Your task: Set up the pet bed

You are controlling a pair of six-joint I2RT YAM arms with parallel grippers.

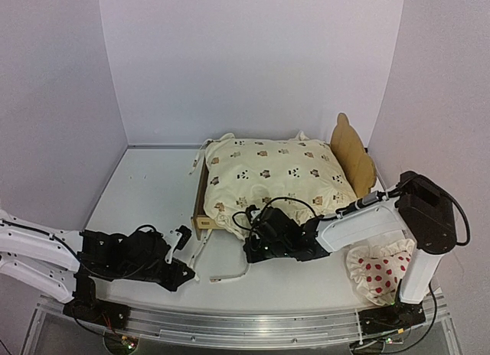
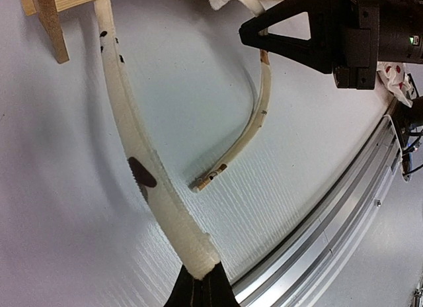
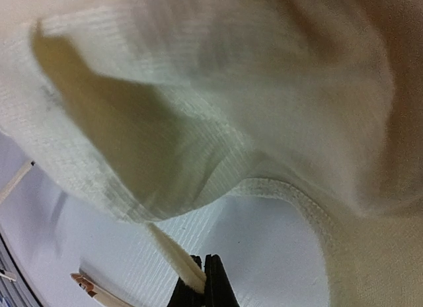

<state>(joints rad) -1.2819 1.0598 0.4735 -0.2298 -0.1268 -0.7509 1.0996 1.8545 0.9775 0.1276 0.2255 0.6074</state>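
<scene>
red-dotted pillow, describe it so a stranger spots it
Find the right arm's base at the table's near right corner. Beside it lies a crumpled white ruffled pillow. Only it has red dots; the big cream cushion has brown prints.

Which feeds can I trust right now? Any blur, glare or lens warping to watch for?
Top external: even soft light, sharp, no glare, only faint shadows. Left wrist: sharp on the cream tie, but the lens bows the aluminium rail into a curve. Right wrist: the cream cover sits too close, soft and blurred, its fold in shadow.
</scene>
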